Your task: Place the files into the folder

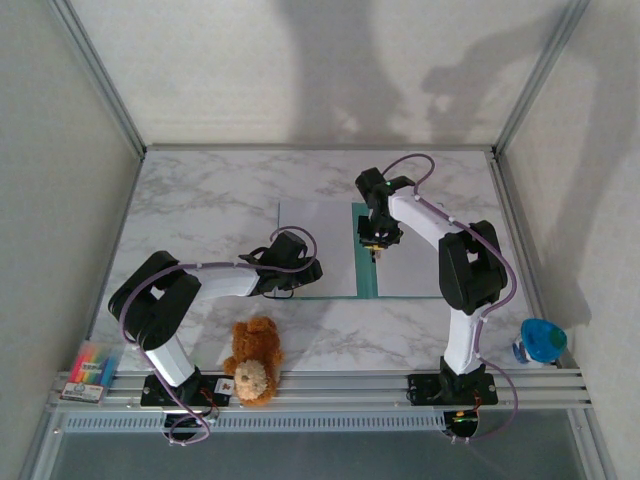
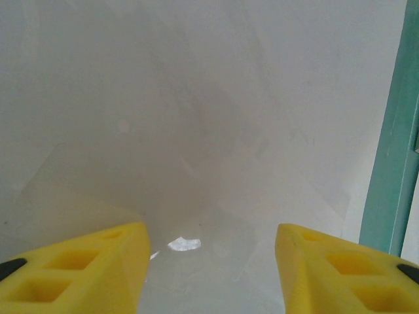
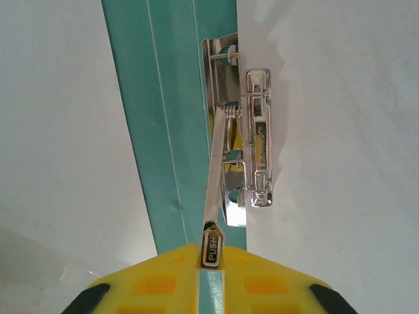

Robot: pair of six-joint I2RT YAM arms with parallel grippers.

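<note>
The folder [image 1: 300, 225] lies open and flat mid-table, pale inside, with a teal spine strip [image 1: 365, 275] [image 3: 173, 131] [image 2: 393, 163]. A metal clip [image 3: 252, 140] sits just right of the spine. My right gripper [image 1: 376, 240] [image 3: 211, 252] is shut on the clip's long lever [image 3: 216, 170], at its end marked PUSH. White files [image 1: 425, 255] [image 3: 340, 163] cover the right half, their edge at the clip. My left gripper [image 1: 297, 272] [image 2: 213, 235] is open low over the folder's left half, with nothing between its yellow fingers [image 2: 85, 261].
A brown teddy bear [image 1: 252, 365] sits at the near edge between the arm bases. A pack of coloured markers [image 1: 90, 368] lies at the near left corner. A blue and white object [image 1: 540, 342] stands at the near right. Metal frame posts [image 1: 100, 75] flank the table.
</note>
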